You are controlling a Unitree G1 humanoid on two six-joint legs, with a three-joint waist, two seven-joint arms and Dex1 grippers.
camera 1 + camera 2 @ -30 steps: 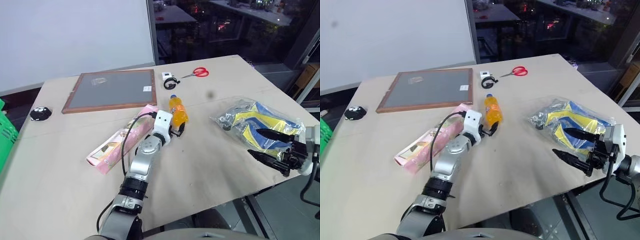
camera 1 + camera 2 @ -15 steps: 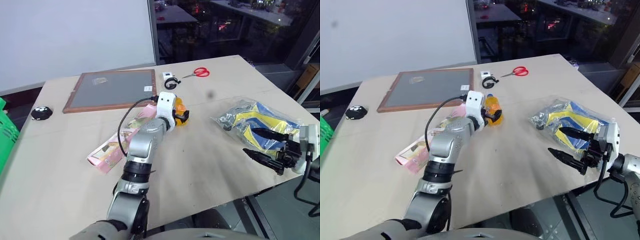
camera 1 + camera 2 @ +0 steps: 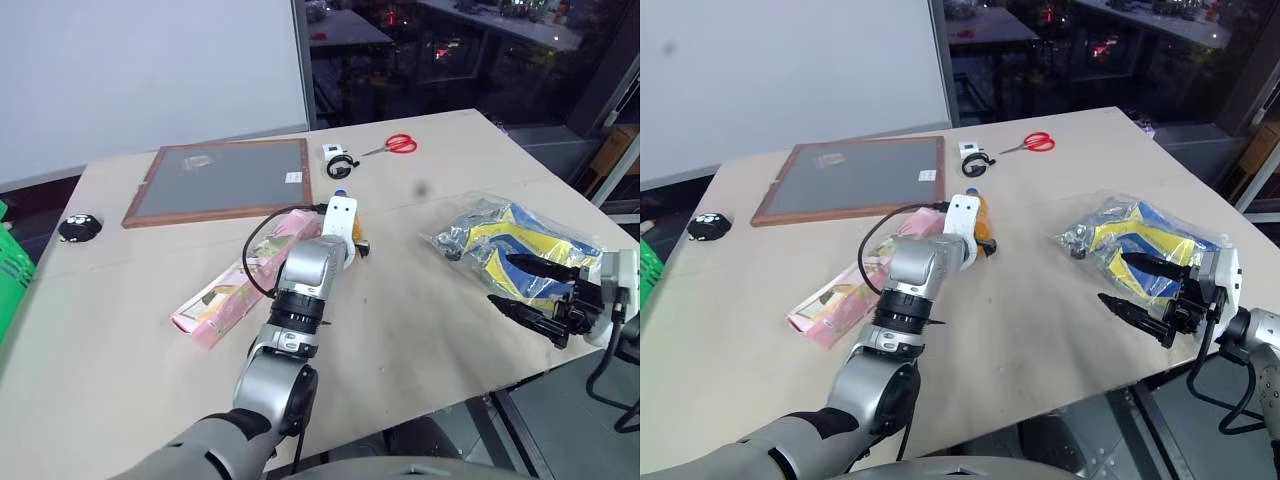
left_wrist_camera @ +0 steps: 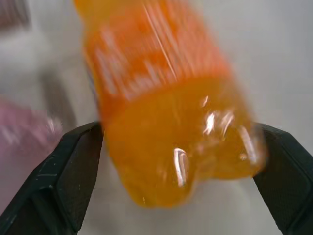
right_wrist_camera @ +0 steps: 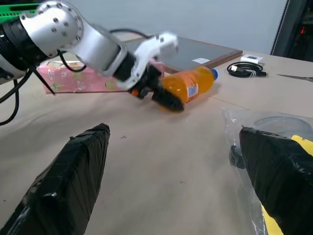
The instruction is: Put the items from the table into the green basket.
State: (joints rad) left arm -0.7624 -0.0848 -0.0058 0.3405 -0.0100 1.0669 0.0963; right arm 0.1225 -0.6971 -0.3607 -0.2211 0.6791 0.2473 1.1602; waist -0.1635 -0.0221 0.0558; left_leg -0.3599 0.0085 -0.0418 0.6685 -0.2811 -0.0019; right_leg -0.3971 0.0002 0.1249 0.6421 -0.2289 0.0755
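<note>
In the middle of the desk, the left gripper had tipped down over the orange-drink bottle, which lay beside the pink carton; its jaws now straddled the bottle's base, wide open, not yet gripping. A pickup looked imminent. The right gripper hung open by the bag of packets.

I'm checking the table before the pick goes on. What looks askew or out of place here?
The orange-drink bottle lies on its side on the table, blue cap toward the coiled black cable. The open left gripper straddles its base. Nothing looks spilled or damaged.
</note>
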